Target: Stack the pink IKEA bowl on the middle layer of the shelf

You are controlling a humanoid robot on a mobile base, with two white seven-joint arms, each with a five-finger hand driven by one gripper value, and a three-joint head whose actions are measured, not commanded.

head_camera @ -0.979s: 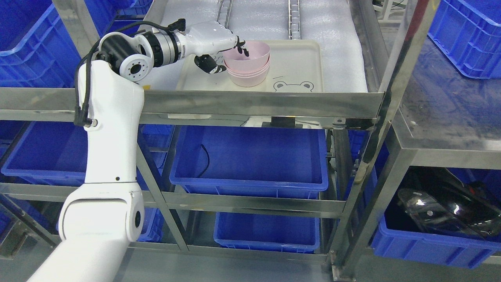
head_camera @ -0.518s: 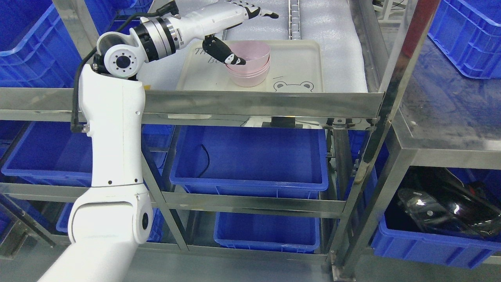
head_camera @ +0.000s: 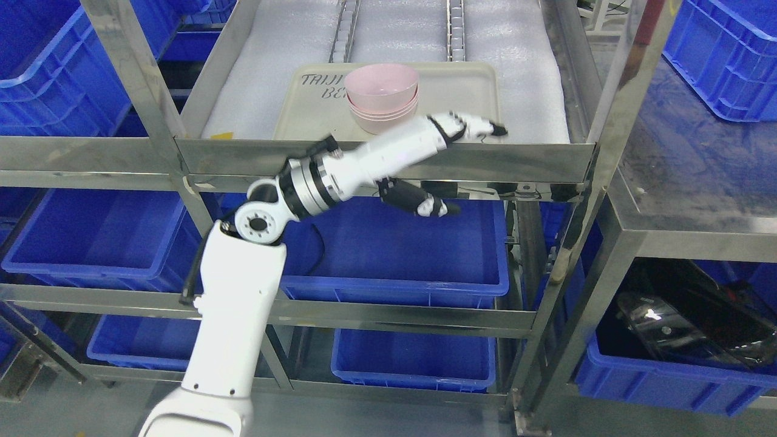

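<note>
A stack of pink bowls (head_camera: 382, 97) stands on a cream tray (head_camera: 467, 91) on the shelf's padded layer. My left hand (head_camera: 464, 164) is open and empty. It is in front of the shelf's front rail, below and to the right of the bowls, apart from them. Its fingers (head_camera: 476, 126) stretch out to the right and the thumb (head_camera: 425, 205) hangs below the rail. The right arm does not show.
The steel front rail (head_camera: 388, 159) and uprights (head_camera: 598, 152) frame the shelf. A blue bin (head_camera: 394, 255) sits on the layer below, another blue bin (head_camera: 413, 358) lower down. More blue bins stand at left and right.
My left hand has let go of the top bowl, opened, and dropped out of the shelf to in front of the rail, moving down and right. The bowl stays on the stack.
</note>
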